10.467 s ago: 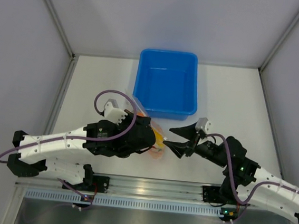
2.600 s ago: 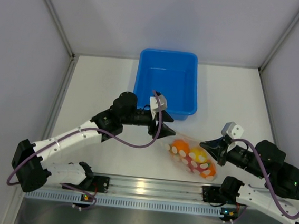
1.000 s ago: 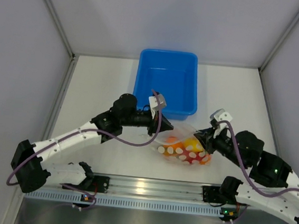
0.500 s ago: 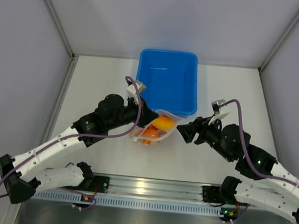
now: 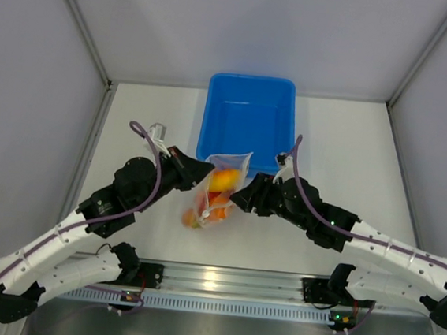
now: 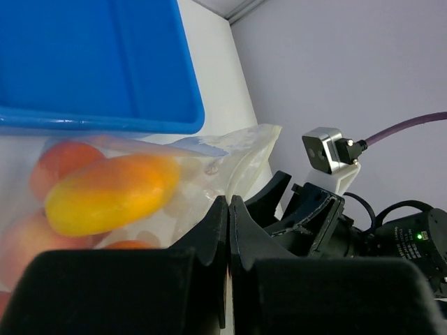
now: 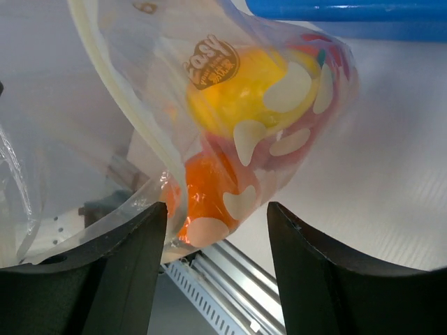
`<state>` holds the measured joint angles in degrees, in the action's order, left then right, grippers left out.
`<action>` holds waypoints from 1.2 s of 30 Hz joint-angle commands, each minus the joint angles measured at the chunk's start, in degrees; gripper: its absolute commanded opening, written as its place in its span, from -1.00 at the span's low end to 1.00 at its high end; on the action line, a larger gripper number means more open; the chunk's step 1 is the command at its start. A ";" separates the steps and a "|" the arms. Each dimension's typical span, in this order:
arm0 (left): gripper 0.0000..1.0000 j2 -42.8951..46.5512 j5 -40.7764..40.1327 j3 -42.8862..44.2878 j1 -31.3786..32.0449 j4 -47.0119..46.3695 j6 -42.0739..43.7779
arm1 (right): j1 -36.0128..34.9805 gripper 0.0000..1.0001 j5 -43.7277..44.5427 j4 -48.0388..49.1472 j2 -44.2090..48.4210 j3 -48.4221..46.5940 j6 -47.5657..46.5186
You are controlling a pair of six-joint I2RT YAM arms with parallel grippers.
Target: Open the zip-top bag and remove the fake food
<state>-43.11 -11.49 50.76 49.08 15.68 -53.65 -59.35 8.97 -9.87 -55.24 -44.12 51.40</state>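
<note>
**Q:** Where is the zip-top bag (image 5: 225,168)?

**A:** It hangs between the two arms, just in front of the blue tub (image 5: 248,130). In the overhead view its upper corner overlaps the tub's near rim. It cannot be told whether its lower end touches the white worktop (image 5: 145,116).

**Q:** What holds it?

**A:** The left hand (image 6: 228,209). Its fingers are pressed tight together on the clear film at the bag's upper left edge.

**Q:** And the right hand (image 7: 216,209)?

**A:** Its fingers stand wide apart, one on either side of the bag's lower part. The dotted plastic hangs between them without being squeezed.

**Q:** Where is the fake food (image 7: 234,91)?

**A:** Inside the bag. A yellow-orange piece sits high and a deeper orange one lies below it, both glossy behind the white dots. A reddish piece shows at the edge in the left wrist view.
</note>
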 commanded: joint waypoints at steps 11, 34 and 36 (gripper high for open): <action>-1.00 2.85 -10.74 -6.64 4.35 -2.24 -6.55 | -0.06 0.08 4.03 12.15 -6.61 -2.81 3.01; -1.00 -3.90 -46.24 -6.21 25.35 -1.80 -4.89 | -2.26 -0.93 26.09 -22.20 4.69 2.53 -4.99; -1.00 -6.18 -51.14 -5.06 28.51 -1.80 -3.75 | -1.82 -0.93 24.96 -24.66 7.77 4.03 -5.08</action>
<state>-47.62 -51.70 42.09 74.15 16.25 -60.01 -61.69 30.22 -26.30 -50.89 -42.00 47.53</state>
